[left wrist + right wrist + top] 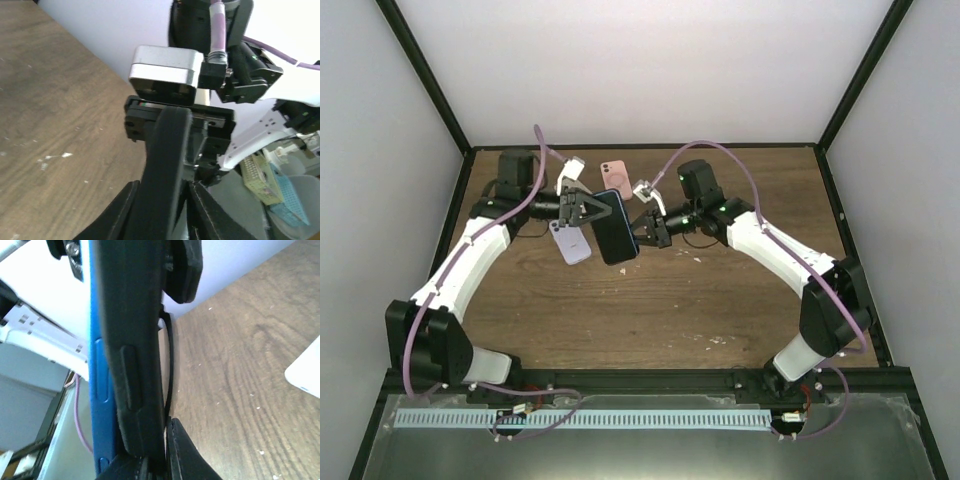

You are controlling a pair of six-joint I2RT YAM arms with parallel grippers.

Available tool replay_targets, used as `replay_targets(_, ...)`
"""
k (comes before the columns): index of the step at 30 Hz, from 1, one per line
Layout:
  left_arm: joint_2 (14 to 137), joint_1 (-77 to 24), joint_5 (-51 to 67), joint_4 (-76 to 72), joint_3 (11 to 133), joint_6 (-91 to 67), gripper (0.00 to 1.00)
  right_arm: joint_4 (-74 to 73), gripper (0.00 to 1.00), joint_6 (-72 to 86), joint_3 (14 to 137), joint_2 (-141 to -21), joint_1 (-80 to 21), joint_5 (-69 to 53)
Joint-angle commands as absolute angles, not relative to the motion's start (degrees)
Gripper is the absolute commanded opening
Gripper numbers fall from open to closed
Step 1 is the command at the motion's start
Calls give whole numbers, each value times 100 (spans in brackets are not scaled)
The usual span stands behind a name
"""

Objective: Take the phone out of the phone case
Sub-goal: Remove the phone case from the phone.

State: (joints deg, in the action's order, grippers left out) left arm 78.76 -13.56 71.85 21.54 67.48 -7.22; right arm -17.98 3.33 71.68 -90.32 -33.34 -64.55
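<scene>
A dark blue phone [613,222] in a black phone case [623,255] hangs on edge above the table between both arms. My left gripper [588,210] is opening at its left end; in the left wrist view the black case [165,150] runs up between the two fingers [125,210]. My right gripper [642,232] is shut at the right end. The right wrist view has the phone's blue edge [100,390] beside the black case wall [135,365]. A thin black lip of the case [170,365] runs down into my right gripper [155,452].
A lavender phone [570,242] lies on the wooden table [650,310] just below the left gripper. A pink phone [617,177] lies further back. White walls and black frame posts close in the table at the back and sides.
</scene>
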Motion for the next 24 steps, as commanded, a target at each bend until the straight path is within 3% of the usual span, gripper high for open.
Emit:
replay_targets(1,8224,-1176,6112,2795,7161,-504,33,-478,1,1110,7456,-8823,-3429,-6535)
replay_targets(5,8183,-1014,5767,2886,7541,-449,58,110,1,1930,7293,-8880,-3148,-6205)
replay_targets(8,8022,-942,5291,2895,7705,-283,69,539,1,2492,7138,-8910,-2950,-5993)
replay_targets(11,7772,-975,4789,2800,7683,-74,87,757,1,2960,7061,-8948,-2838,-5661)
replay_targets(18,7430,-1468,3524,2893,7552,620,91,921,1,4018,7293,-9215,-2760,-5587)
replay_targets(24,7160,-2199,2382,2847,7356,1442,89,229,1,4745,7625,-9305,-2750,-4867)
